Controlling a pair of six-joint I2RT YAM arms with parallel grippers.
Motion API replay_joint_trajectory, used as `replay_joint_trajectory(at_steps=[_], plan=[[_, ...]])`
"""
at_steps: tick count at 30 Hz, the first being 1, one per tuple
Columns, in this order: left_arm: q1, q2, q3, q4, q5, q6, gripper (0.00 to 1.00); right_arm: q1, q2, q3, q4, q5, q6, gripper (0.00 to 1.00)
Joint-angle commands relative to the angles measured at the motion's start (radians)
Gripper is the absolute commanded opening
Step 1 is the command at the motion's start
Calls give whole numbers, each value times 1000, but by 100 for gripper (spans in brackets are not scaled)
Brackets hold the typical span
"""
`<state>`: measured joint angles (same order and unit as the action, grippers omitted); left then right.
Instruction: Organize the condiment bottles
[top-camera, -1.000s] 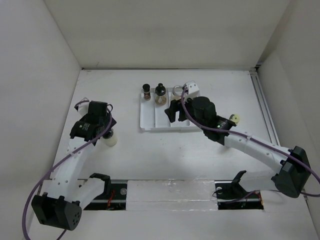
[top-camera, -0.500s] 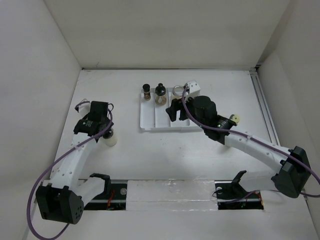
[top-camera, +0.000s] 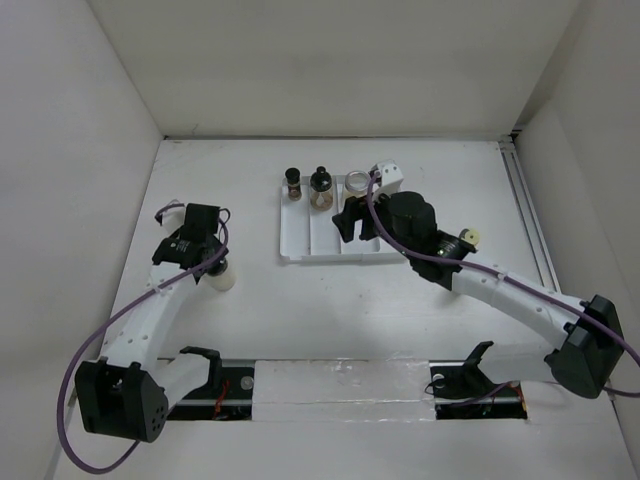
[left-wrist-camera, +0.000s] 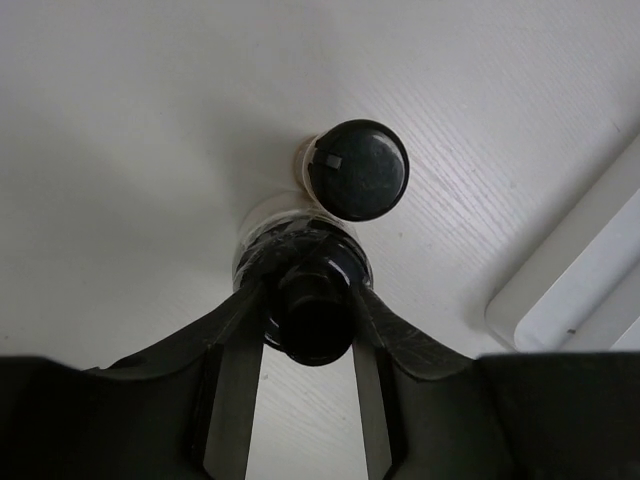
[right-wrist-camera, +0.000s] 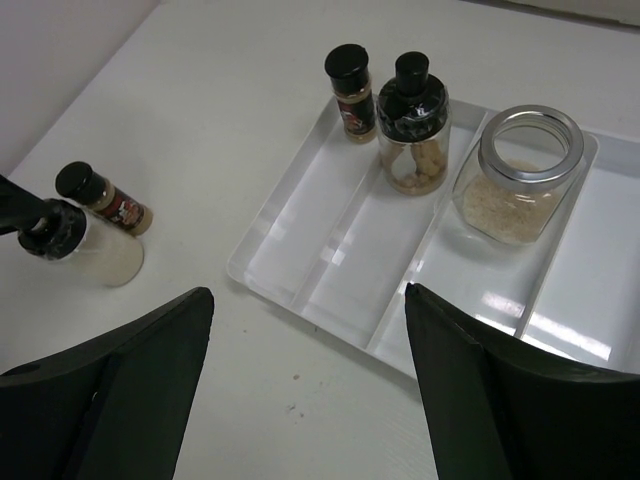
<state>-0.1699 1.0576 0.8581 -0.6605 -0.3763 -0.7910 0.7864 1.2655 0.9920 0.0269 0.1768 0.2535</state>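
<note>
My left gripper (left-wrist-camera: 310, 300) is shut on the black cap of the cream squeeze bottle (top-camera: 223, 279), which stands on the table left of the tray. A slim dark-capped spice bottle (left-wrist-camera: 357, 168) stands just beyond it, touching or nearly so; both show in the right wrist view, the cream bottle (right-wrist-camera: 100, 257) and the spice bottle (right-wrist-camera: 102, 200). The white divided tray (right-wrist-camera: 330, 230) holds a slim spice bottle (right-wrist-camera: 350, 82), a round black-capped jar (right-wrist-camera: 412, 125) and a clear silver-lidded jar (right-wrist-camera: 520, 178) at its back. My right gripper (right-wrist-camera: 308, 290) is open and empty above the tray's front edge.
A yellow-capped amber bottle (top-camera: 467, 238) lies right of the tray, beside my right arm. The front parts of the tray's compartments (top-camera: 330, 238) hold nothing. White walls close in the table on the left, back and right.
My left wrist has shifted slightly to the right over the cream bottle, which stays in place. My right gripper has edged a little toward the tray's back.
</note>
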Motion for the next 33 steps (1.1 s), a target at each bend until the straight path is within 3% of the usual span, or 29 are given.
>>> replay_joint_trajectory(at_steps=[1, 6, 16, 19, 23, 26, 29, 30, 33], plan=[[3, 7, -8, 13, -10, 25, 32, -4, -41, 8, 31, 15, 0, 83], [3, -34, 19, 13, 35, 61, 18, -4, -41, 8, 31, 15, 0, 83], [-57, -67, 294, -50, 206, 168, 17, -13, -41, 8, 31, 15, 9, 83], [-57, -35, 369, 4, 273, 187, 16, -22, -41, -1, 31, 35, 18, 83], [-57, 16, 339, 192, 464, 142, 16, -47, -41, -1, 31, 58, 38, 83], [-69, 92, 315, 315, 527, 122, 16, -78, -41, -12, 31, 49, 59, 83], [-210, 193, 404, 345, 375, 122, 16, -90, -41, -21, 31, 39, 69, 83], [-305, 229, 444, 331, 314, 122, 16, -101, -41, -21, 31, 39, 69, 83], [-368, 324, 547, 338, 284, 122, 16, -101, -41, -21, 31, 30, 69, 83]])
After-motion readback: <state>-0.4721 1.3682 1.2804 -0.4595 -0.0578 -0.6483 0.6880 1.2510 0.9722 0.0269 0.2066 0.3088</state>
